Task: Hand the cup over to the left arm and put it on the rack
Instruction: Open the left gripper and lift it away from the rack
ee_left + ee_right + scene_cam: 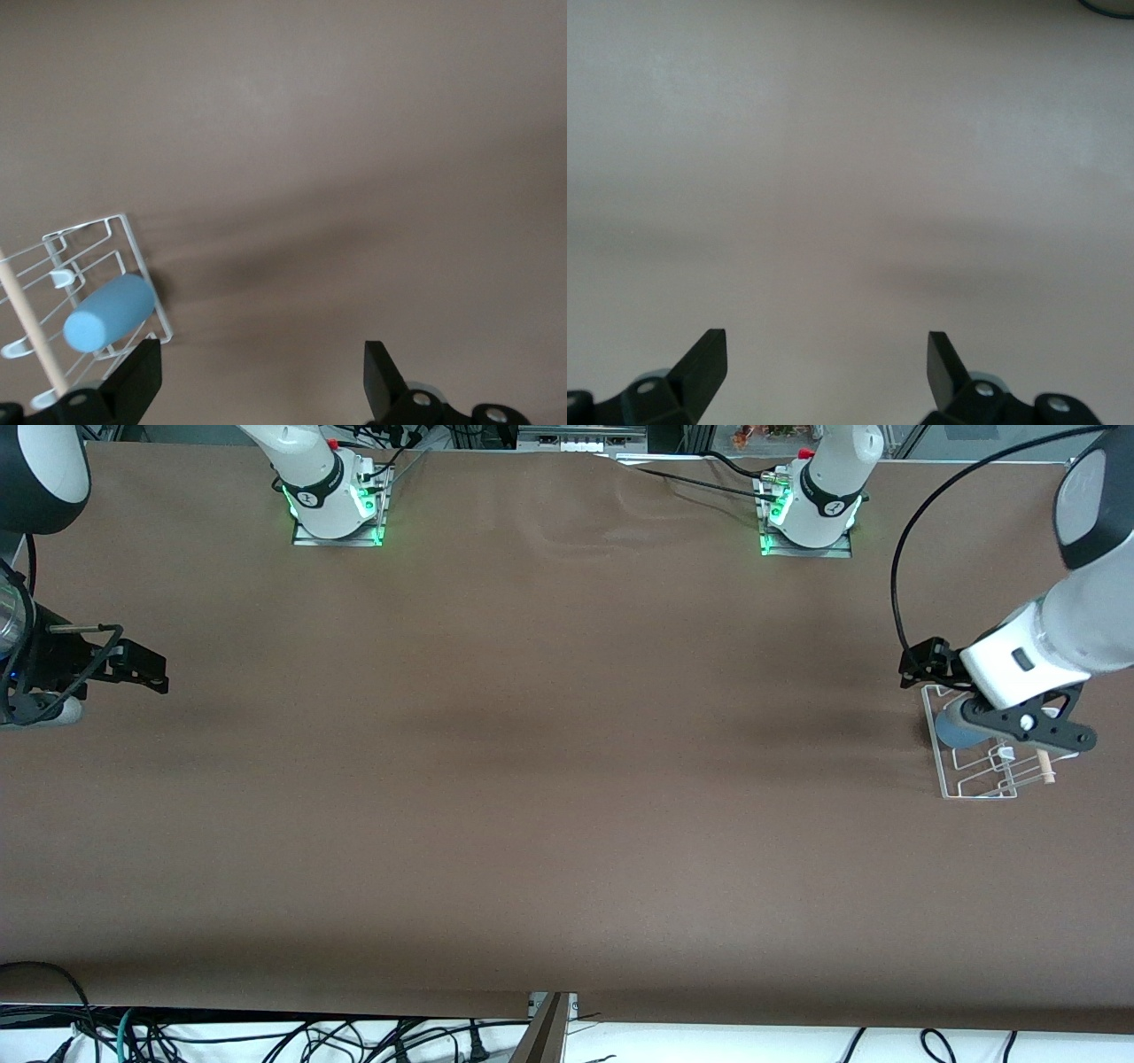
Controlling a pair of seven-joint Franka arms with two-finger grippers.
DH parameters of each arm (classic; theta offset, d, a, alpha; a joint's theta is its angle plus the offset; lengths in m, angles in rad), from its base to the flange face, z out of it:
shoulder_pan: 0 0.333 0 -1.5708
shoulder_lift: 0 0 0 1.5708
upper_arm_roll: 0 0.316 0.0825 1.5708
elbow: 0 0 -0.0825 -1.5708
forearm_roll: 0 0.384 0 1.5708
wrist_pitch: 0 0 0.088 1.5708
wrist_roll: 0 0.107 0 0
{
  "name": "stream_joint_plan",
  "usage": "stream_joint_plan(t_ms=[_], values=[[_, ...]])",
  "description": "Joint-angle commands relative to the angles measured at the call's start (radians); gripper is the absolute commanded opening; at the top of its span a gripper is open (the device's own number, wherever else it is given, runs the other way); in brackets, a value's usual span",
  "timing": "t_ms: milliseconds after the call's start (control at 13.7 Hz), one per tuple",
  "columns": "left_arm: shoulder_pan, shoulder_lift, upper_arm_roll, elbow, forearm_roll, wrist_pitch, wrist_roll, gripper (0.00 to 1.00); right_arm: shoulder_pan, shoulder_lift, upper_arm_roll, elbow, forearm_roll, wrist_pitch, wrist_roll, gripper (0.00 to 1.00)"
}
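The light-blue cup [952, 729] rests tilted on the white wire rack [974, 784] at the left arm's end of the table. It also shows in the left wrist view [111, 312], on the rack [133, 250], beside the wooden dowel [31, 323]. My left gripper [926, 664] is open and empty, up over the rack's edge and the table beside it. It is apart from the cup, and its open fingertips [142, 376] show only table between them. My right gripper [146, 671] is open and empty over the table at the right arm's end; in its own view [827, 372] only bare table shows.
The brown table cover [567, 779] stretches between the two arms. The arm bases [337, 505] stand along the table's edge farthest from the front camera. A black cable [899, 576] loops from the left arm above the rack.
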Motion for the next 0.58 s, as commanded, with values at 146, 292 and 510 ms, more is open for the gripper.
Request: stream_joint_plan(t_ms=[146,292,510], values=[[-0.060,-0.203,0.075,-0.301,-0.007,0.165,-0.105,1.00,-0.013,0.004,0.006,0.014,0.016,0.001,-0.015,1.00],[-0.068,-0.200,0.075,-0.298,0.034,0.164,-0.127,1.00,-0.013,0.004,0.006,0.013,0.016,0.001,-0.015,1.00],[-0.062,-0.203,0.075,-0.296,0.034,0.150,-0.130,1.00,-0.013,0.004,0.006,0.013,0.016,0.001,-0.015,1.00]])
